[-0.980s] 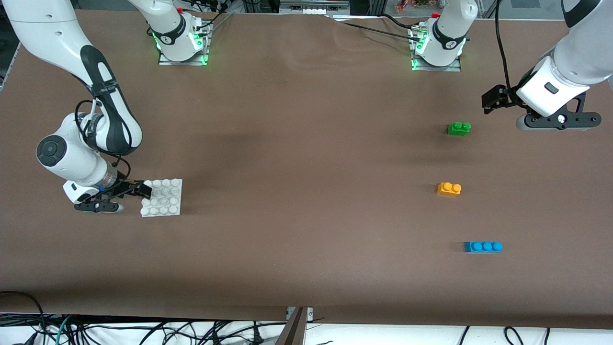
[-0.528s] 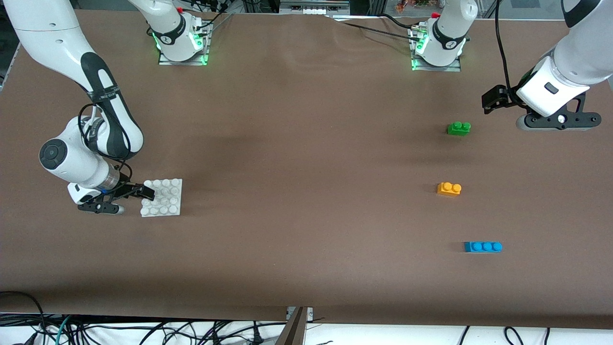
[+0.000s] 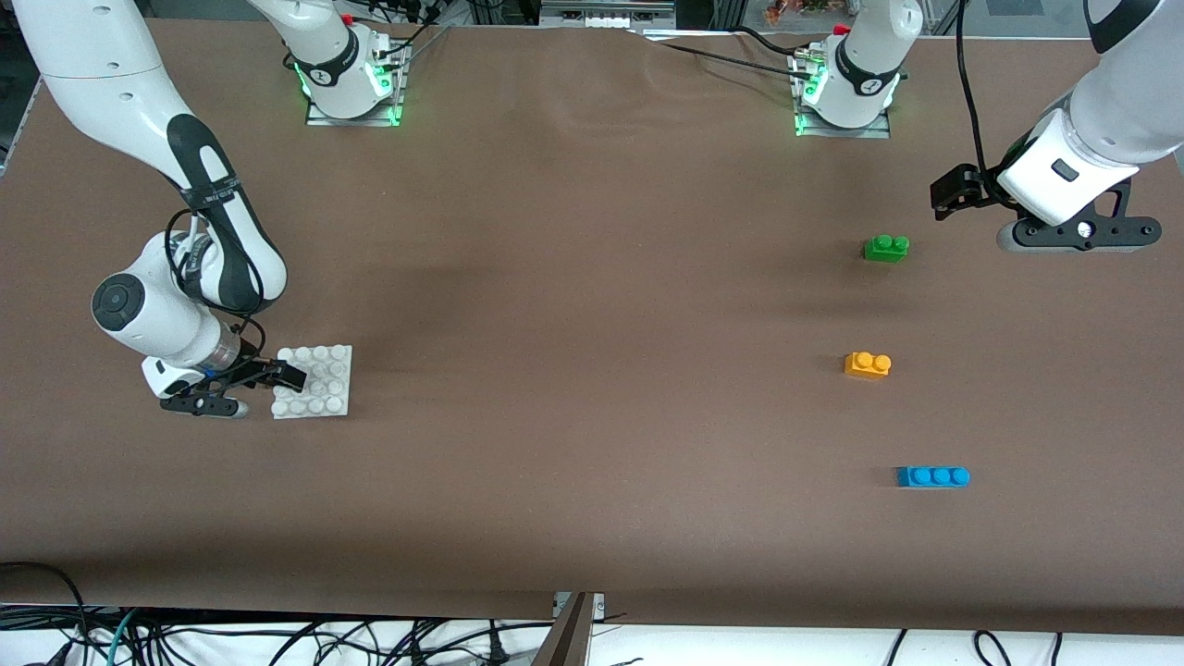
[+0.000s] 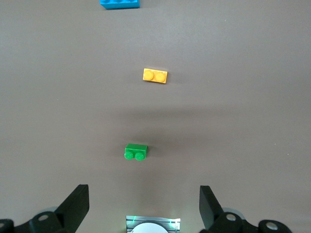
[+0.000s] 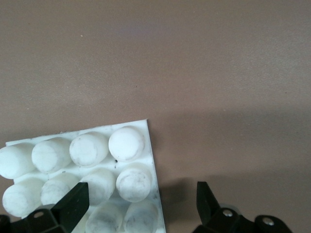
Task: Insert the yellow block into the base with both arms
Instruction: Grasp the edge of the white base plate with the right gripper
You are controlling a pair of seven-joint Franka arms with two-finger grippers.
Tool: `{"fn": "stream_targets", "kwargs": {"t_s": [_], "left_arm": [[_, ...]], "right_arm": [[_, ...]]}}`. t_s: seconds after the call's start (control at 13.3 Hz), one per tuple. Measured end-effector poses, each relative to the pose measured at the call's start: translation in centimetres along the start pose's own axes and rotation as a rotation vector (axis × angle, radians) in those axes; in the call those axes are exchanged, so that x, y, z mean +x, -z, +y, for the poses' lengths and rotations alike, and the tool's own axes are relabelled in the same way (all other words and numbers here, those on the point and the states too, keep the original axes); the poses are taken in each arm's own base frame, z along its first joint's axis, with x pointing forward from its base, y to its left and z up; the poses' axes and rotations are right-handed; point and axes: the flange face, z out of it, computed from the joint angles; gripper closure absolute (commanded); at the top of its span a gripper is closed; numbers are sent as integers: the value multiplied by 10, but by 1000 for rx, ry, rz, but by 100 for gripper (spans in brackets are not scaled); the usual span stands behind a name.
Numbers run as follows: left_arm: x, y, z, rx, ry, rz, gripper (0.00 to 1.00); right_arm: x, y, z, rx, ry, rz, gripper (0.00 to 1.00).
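Base (image 3: pixel 314 381) edge sits between the right gripper's (image 3: pixel 277 375) spread fingers, should be pinched squarely; left gripper (image 4: pixel 141 206) is held spread, waiting over the table

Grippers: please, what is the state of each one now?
Left gripper: open, empty, up over the table near the green brick.
Right gripper: open, straddling the white base's edge, not yet closed.
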Motion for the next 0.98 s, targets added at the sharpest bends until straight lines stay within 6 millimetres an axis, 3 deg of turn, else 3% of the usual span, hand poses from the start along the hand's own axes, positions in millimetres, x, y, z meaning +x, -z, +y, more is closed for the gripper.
{"fn": "stream_targets", "kwargs": {"t_s": [0.68,0.98], "left_arm": [[0,0,0,0,-1,0,0],[1,-1,1,0,-1,-2,0]], "right_arm": [[1,0,-10,13,30,4,2],[1,-2,-11,16,71,9,30]]}}
